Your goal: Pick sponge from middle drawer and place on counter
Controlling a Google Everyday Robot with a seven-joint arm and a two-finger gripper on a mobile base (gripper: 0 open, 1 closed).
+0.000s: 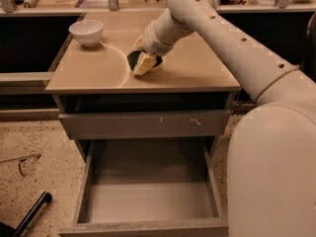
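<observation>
Sponge: we see the sponge point(134, 59) at upper centre of the frame, resting on the counter point(89, 70), right of the white bowl point(86, 32).
Gripper: the gripper point(144, 63) sits on the sponge; it is opening to let go.
Middle drawer: the middle drawer point(148, 201), lower centre, stands open, its floor bare.
Left: we judge only release and withdrawal remain.
</observation>
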